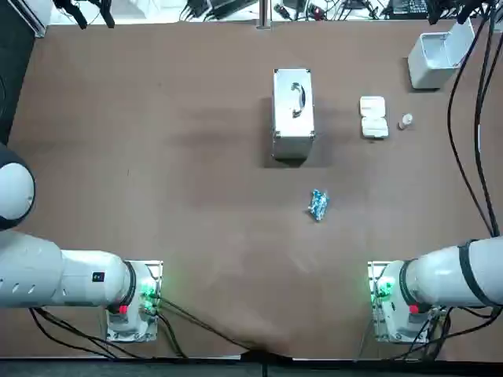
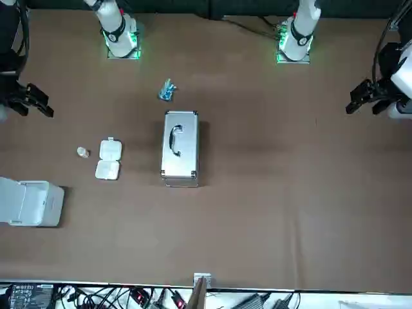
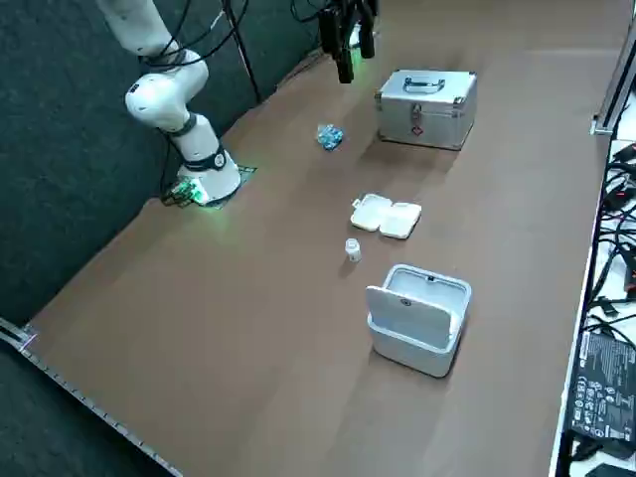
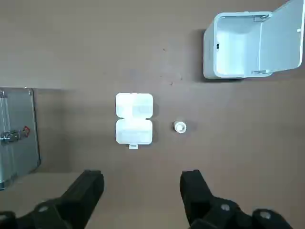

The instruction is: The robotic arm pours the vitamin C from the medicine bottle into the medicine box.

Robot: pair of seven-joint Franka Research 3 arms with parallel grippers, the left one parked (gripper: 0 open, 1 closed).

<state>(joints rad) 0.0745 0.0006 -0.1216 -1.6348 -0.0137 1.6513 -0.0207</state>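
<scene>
Here, the right gripper (image 4: 141,180) hangs high above the brown table (image 4: 71,47), its jaws wide apart and empty; the tiny clear medicine bottle (image 4: 179,127) stands just beside the open white plastic medicine box (image 4: 134,118), so an off-centre descent could topple it.

The top camera looks straight down on the whole tabletop (image 1: 157,157), robot's edge at the bottom. The front camera faces it from the opposite edge, equally high. The right side camera looks diagonally across from beyond the right edge. The wrist camera hangs high over the tabletop's right part, looking down past the right gripper (image 4: 142,183), fingers spread, at the pill box (image 4: 134,118). All four views share the aluminium case (image 1: 293,114).
</scene>
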